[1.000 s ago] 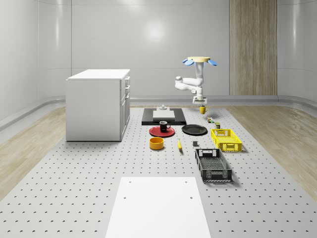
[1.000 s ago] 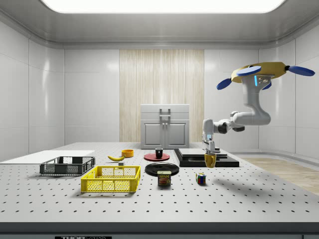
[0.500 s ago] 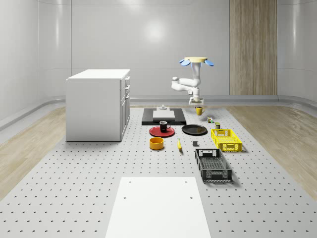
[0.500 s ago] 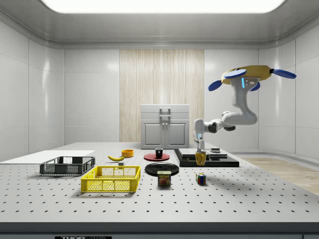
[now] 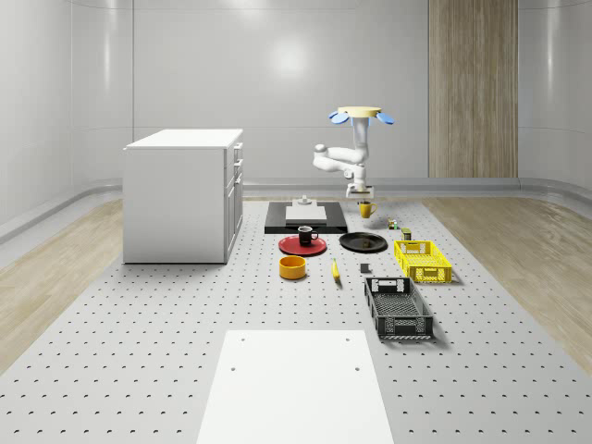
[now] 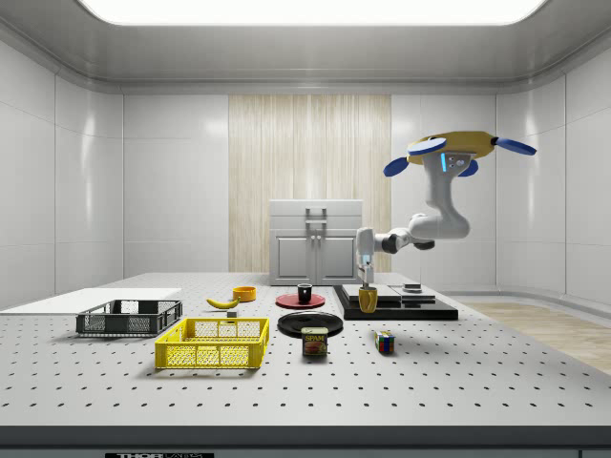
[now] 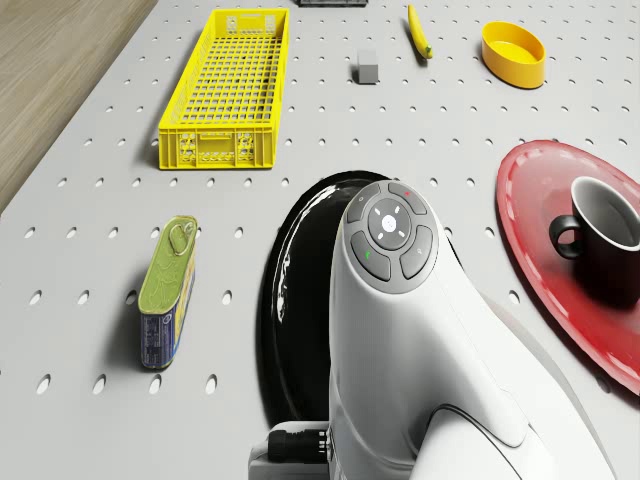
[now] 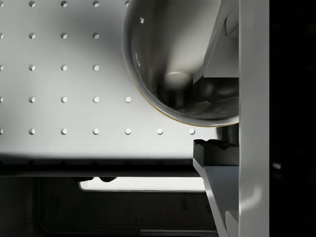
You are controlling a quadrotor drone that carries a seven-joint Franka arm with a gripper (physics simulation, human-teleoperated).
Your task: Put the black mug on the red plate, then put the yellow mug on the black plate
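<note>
- The black mug (image 5: 307, 235) stands upright on the red plate (image 5: 302, 245) — that half of the task looks done.
- The yellow mug (image 6: 368, 299) hangs in the air in the jaws of the gripper (image 6: 366, 282), clenched on its rim; the wrist view looks down into its pale inside with one finger (image 8: 220, 54) inside the wall.
- Measured from the black plate (image 5: 363, 242): the yellow mug is near it, above and just behind its far edge, not yet over its middle.
- The drone (image 6: 449, 151) hovers high above the desk (image 5: 185, 314), behind the black plate, its arm reaching down and forward.
- Handling, as I judge it: a stiff, light, glazed mug — slippery at a rim pinch, likely to swing or tilt if moved sharply. The wall beside the handle is a fair hold; lower it level and release only once its base rests on the black plate.
</note>
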